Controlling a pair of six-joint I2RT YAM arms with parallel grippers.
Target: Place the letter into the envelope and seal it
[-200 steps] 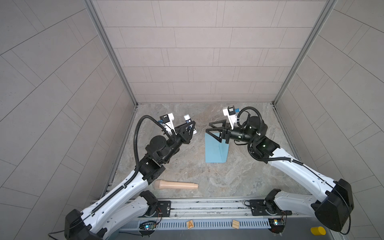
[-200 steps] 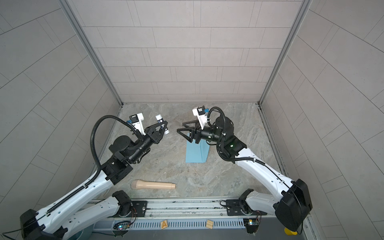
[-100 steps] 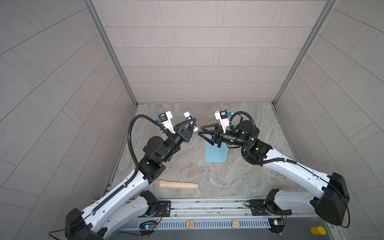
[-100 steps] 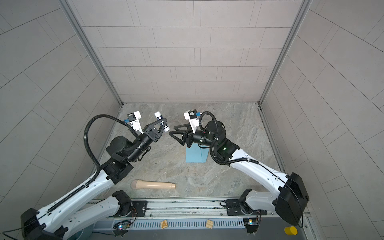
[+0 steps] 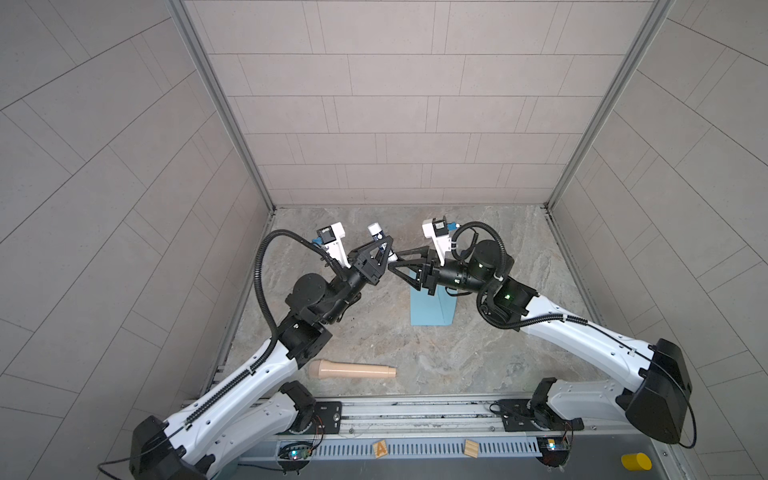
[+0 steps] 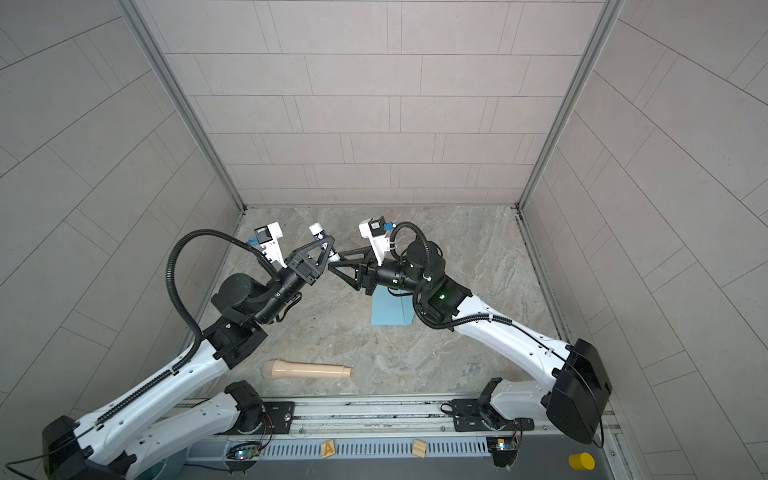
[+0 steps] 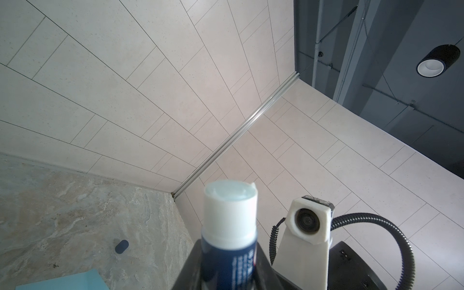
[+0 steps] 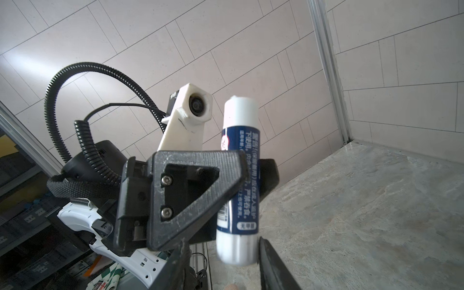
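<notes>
left gripper (image 5: 384,249) clamps the glue stick (image 8: 238,175); right gripper (image 5: 394,262) jaws stand apart either side of its lower end, seemingly not touching. envelope (image 5: 430,309) lies under the right gripper.

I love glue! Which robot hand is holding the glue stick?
The left gripper: its jaws are clamped on the blue-and-white glue stick around its middle. The right gripper only brackets the stick's bottom end with open jaws, and a gap shows beside it.
</notes>
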